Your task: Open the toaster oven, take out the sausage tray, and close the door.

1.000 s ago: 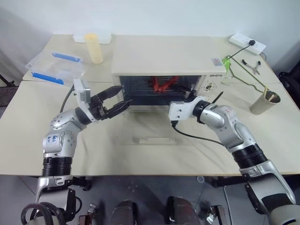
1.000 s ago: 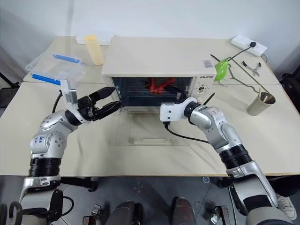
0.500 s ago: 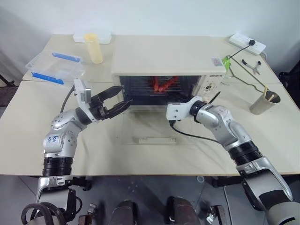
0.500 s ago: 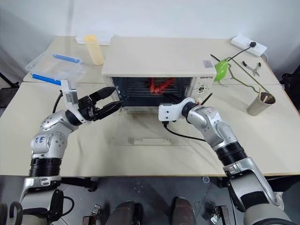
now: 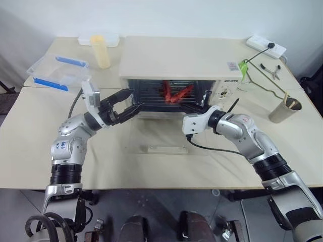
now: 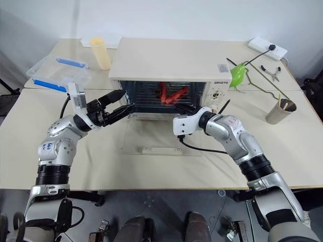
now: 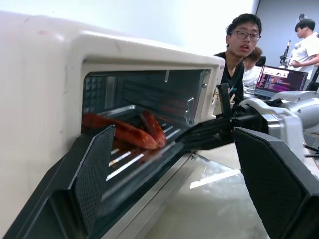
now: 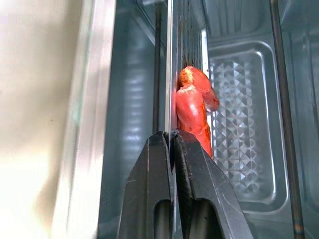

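Observation:
The cream toaster oven (image 5: 176, 60) stands open at the table's middle. Its glass door (image 5: 166, 136) lies flat in front, bar handle (image 5: 167, 149) nearest me. Inside, red sausages (image 5: 174, 93) lie on the silver sausage tray (image 7: 127, 162). My right gripper (image 5: 196, 107) reaches into the opening's right side and is shut on the tray's thin front edge (image 8: 169, 74), just in front of a sausage (image 8: 194, 104). My left gripper (image 5: 131, 101) hovers open at the opening's left side, its fingers (image 7: 94, 174) apart with nothing between them.
A clear plastic box with blue clips (image 5: 58, 72) and a yellow cup (image 5: 100, 50) stand at the back left. At the right are a green object (image 5: 245, 68), pliers (image 5: 272, 70), a power strip (image 5: 266, 46) and a paper cup (image 5: 285, 110). People (image 7: 239, 45) sit beyond the table.
My right gripper has gone from open to shut on the tray's front edge. The left arm has shifted slightly.

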